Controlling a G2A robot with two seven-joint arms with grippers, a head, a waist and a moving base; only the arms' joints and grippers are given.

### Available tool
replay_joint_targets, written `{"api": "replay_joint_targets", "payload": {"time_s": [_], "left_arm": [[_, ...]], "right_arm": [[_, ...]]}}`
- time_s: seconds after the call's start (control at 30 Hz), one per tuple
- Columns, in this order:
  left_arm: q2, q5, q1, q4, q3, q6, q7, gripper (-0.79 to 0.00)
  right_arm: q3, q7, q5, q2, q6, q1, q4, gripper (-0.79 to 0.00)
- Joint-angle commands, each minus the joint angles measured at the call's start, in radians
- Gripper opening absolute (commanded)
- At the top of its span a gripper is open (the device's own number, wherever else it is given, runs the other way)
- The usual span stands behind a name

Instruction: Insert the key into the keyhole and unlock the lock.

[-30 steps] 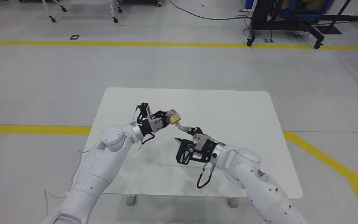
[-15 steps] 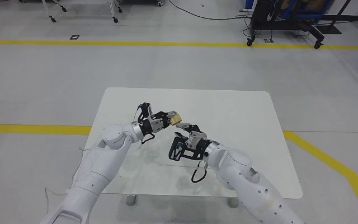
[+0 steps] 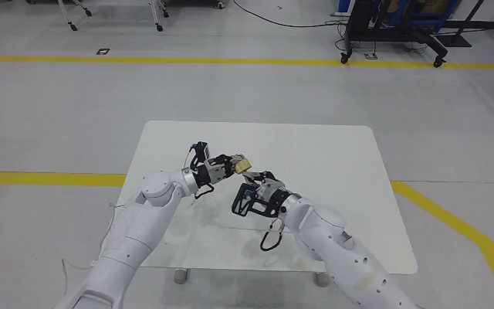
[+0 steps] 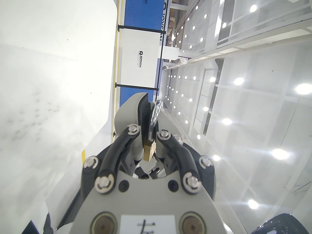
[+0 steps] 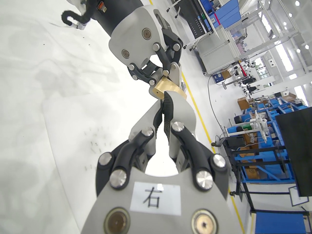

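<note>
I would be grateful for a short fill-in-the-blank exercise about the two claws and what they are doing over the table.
1. The left claw grips the ___, which has a brass body.
2. The right claw has its fingers ___, with their tips right at the brass body of the lock.
3. Both claws meet over a ___ table.
Missing words: lock; shut; white.

One white table. Two robot arms, a left arm and a right arm. Two grippers, the left gripper and the right gripper. One brass padlock with one silver shackle.
</note>
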Motion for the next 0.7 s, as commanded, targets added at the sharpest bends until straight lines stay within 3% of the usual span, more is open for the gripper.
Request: {"api": "replay_joint_targets", "payload": {"time_s": [0.0,0.33,0.67], "left_arm": [[0.001,0.007,0.002,-0.003,-0.005,-0.018,-0.002,-0.785],[0.006,0.035,0.037,-0.043,-0.031,-0.116,0.011,-0.785],[0.008,0.024,0.059,-0.061,-0.053,-0.16,0.006,-0.785]], "right_arm": [[0.024,-0.017,0.086,-0.002,0.005,-0.006,0.006,-0.785],[0.142,-0.123,0.496,-0.001,-0.102,-0.011,0.095,-0.785],[0.169,-0.154,0.619,0.003,-0.188,-0.001,0.137,-0.785]]}}
